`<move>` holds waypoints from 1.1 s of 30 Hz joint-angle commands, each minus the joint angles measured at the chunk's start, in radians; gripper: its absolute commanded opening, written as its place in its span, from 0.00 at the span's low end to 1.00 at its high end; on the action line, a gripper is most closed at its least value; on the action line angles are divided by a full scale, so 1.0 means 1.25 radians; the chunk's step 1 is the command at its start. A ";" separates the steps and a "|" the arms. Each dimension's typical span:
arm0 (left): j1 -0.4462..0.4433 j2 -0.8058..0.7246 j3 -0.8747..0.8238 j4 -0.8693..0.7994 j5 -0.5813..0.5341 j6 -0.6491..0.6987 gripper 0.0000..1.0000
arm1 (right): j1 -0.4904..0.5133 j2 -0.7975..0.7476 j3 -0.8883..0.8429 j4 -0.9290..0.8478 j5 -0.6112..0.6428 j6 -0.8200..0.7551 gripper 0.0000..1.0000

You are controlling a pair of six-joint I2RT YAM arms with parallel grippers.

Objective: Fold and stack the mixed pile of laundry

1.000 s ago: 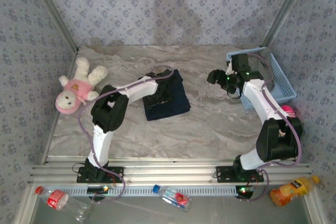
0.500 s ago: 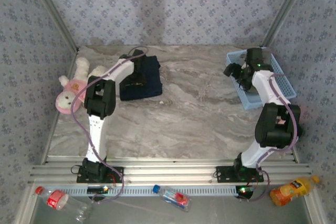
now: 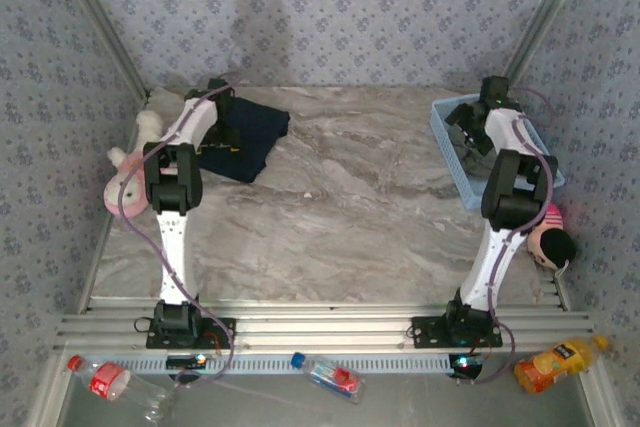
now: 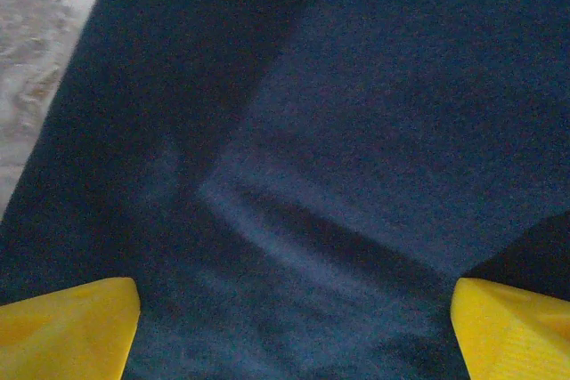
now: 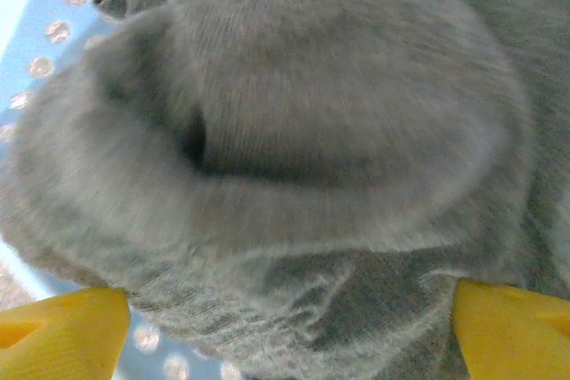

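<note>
Floral grey-blue wall panels (image 3: 350, 7) enclose a marbled grey worktop (image 3: 340, 217) on three sides; aluminium rails (image 3: 330, 332) run along its near edge, under soft even light.

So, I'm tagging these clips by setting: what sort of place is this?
Likely a lab test cell: a marble-look table boxed in by wallpapered panels, a left arm and right arm bolted to a metal rail, and a navy garment laid out.

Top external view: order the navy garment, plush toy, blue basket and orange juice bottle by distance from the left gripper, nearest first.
1. Navy garment, under the fingers, far left.
2. Pink plush toy, left edge.
3. Light blue basket, far right.
4. Orange juice bottle, near-right corner.
</note>
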 commanded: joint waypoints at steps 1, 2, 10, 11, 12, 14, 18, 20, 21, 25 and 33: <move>-0.019 -0.021 0.063 -0.065 0.067 -0.004 0.98 | -0.008 0.048 0.048 -0.016 -0.004 0.062 0.71; -0.025 -0.037 0.070 -0.067 0.087 -0.018 1.00 | -0.011 0.047 0.045 -0.007 -0.005 0.068 0.57; -0.074 -0.172 0.008 -0.025 0.177 -0.091 1.00 | -0.035 -0.122 0.001 0.044 -0.005 -0.006 0.00; -0.077 -0.189 -0.012 -0.017 0.183 -0.101 1.00 | -0.036 -0.158 -0.008 0.056 -0.012 -0.016 0.00; -0.080 -0.204 -0.031 -0.007 0.188 -0.110 1.00 | -0.038 -0.187 -0.015 0.067 -0.024 -0.022 0.00; -0.082 -0.241 -0.084 0.019 0.200 -0.137 1.00 | -0.039 -0.254 -0.024 0.103 -0.055 -0.036 0.00; -0.085 -0.321 -0.226 0.091 0.221 -0.189 1.00 | -0.027 -0.352 -0.027 0.143 -0.138 -0.037 0.00; -0.086 -0.372 -0.306 0.135 0.245 -0.219 1.00 | -0.019 -0.401 -0.024 0.170 -0.192 -0.022 0.00; -0.086 -0.393 -0.341 0.155 0.257 -0.232 1.00 | -0.013 -0.418 -0.021 0.182 -0.214 -0.015 0.00; -0.092 -0.486 -0.475 0.237 0.296 -0.283 1.00 | 0.027 -0.483 0.014 0.191 -0.281 -0.012 0.00; -0.119 -0.584 -0.591 0.307 0.321 -0.343 1.00 | 0.073 -0.527 0.015 0.142 -0.347 0.002 0.00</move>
